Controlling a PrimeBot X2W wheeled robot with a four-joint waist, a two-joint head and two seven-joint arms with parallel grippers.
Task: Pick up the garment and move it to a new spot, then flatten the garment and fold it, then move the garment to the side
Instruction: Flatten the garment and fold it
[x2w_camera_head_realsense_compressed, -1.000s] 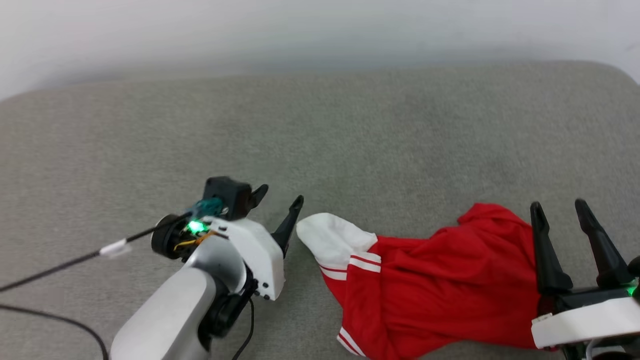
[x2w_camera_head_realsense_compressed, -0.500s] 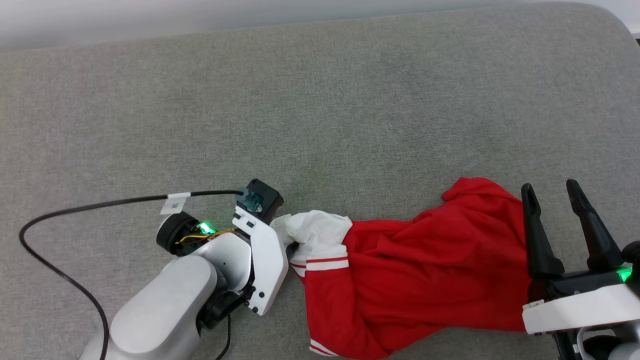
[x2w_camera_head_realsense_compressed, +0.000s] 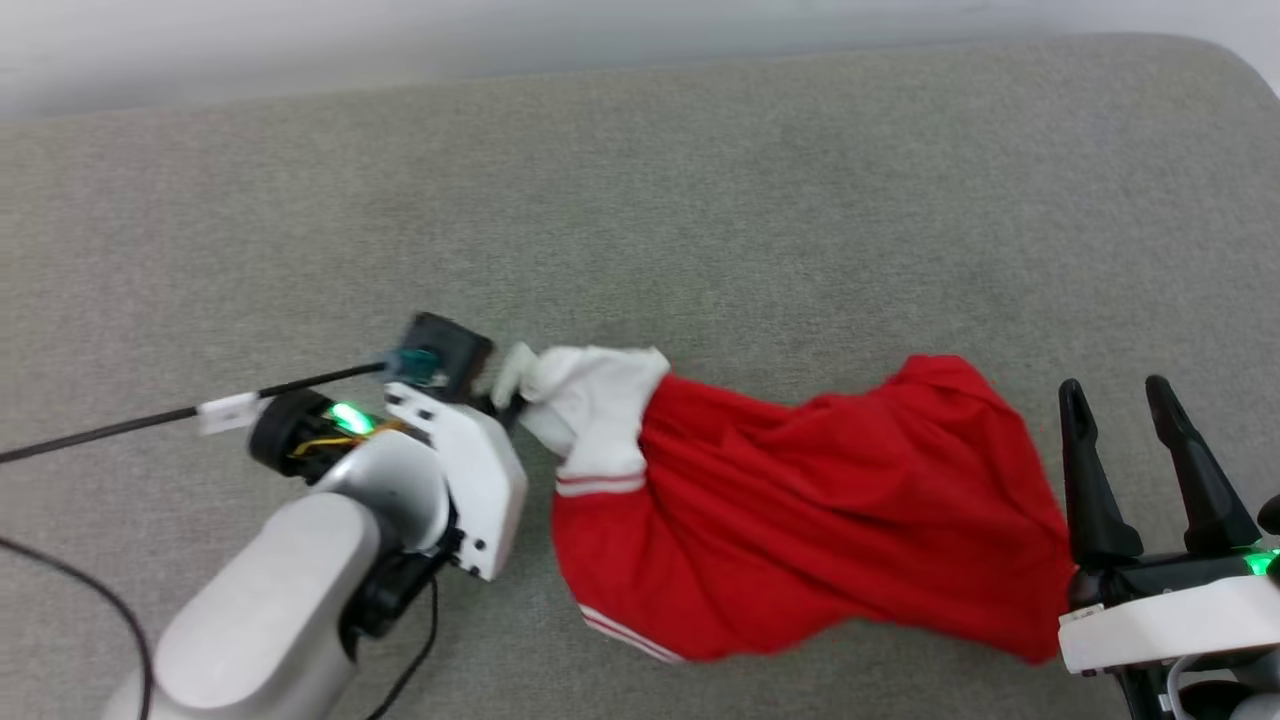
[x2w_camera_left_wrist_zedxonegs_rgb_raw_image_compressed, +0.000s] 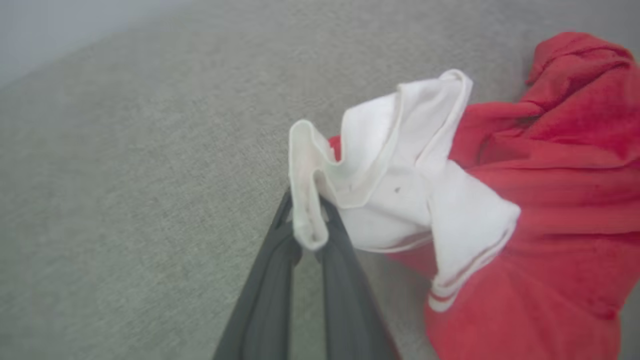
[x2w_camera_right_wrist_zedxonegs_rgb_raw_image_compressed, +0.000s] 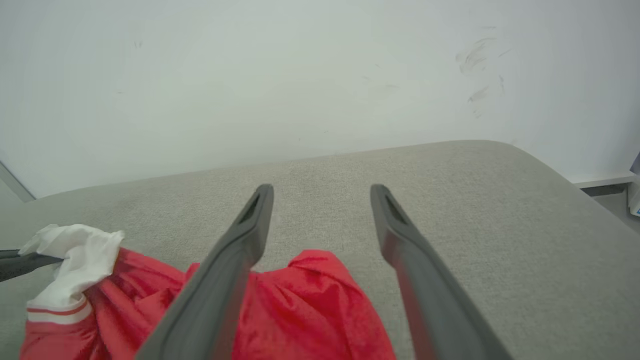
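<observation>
Grey woven fabric covers the surface (x2w_camera_head_realsense_compressed: 700, 200) in the head view, where the red jersey (x2w_camera_head_realsense_compressed: 800, 540) lies crumpled at lower centre, neither flattened nor folded, so the pick-up looks only just begun. Left wrist view: the left jaws are clenched on the bunched white sleeve (x2w_camera_left_wrist_zedxonegs_rgb_raw_image_compressed: 390, 165) with striped trim. Right wrist view: the right jaws stand wide and empty above the jersey's red end.

Grey woven upholstered surface (x2w_camera_head_realsense_compressed: 700, 200), rounded far corner, plain white wall (x2w_camera_right_wrist_zedxonegs_rgb_raw_image_compressed: 250, 75), faint scuffs (x2w_camera_right_wrist_zedxonegs_rgb_raw_image_compressed: 475, 55)
</observation>
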